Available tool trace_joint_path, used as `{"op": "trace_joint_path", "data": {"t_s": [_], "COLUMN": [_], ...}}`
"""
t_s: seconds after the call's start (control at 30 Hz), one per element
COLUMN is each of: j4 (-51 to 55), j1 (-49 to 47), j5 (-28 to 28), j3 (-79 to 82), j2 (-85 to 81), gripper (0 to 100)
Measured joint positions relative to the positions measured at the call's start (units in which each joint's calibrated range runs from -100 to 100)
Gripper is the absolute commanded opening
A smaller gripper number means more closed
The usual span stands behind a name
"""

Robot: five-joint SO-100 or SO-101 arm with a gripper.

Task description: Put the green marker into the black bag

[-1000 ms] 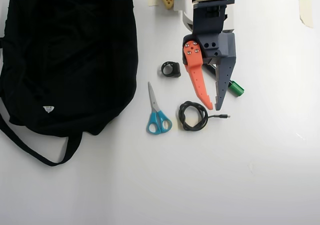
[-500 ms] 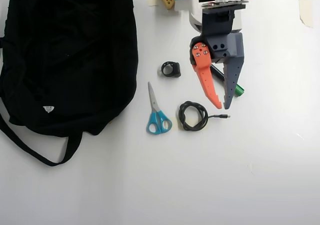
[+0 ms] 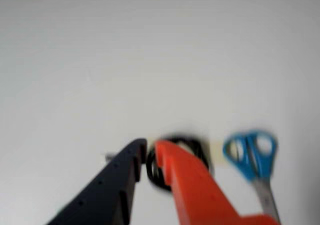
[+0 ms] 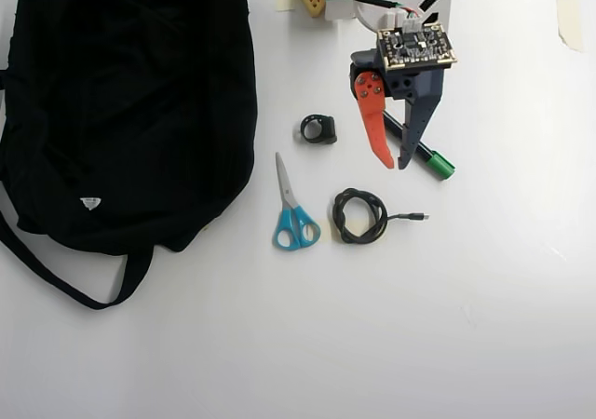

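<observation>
Gripper (image 4: 396,166) hangs over the green marker (image 4: 430,162), fingers nearly together with only a narrow gap at the tips, pinching nothing. In the overhead view the orange finger (image 4: 372,121) and the dark finger (image 4: 416,112) point down-frame; the marker lies on the table (image 4: 484,326) under and just right of the dark finger, barrel partly hidden, green end poking out lower right. Wrist view is blurred and shows both tips but no marker, so contact height cannot be told.

From the marker: coiled black cable (image 4: 358,216) just below-left, blue scissors (image 4: 293,216) further left, small black ring-shaped object (image 4: 319,128) left of the gripper. Black bag (image 4: 121,102) well apart, far left.

Risks, judged: the gap looks too narrow to straddle the barrel, so descending now would likely press or roll the marker away. The marker lies diagonal to the fingers, so a grasp could skew or slip. The carry to the bag crosses the scissors and the ring.
</observation>
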Motion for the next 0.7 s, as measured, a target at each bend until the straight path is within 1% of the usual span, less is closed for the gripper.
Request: {"op": "trace_joint_path", "data": {"t_s": [0.37,0.7], "j4": [16.49,27.14], "j1": [-0.81,-2.28], "j5": [0.00,0.00], "j3": [-0.79,-4.72], "j2": [0.00,0.00], "gripper": [3,3]}}
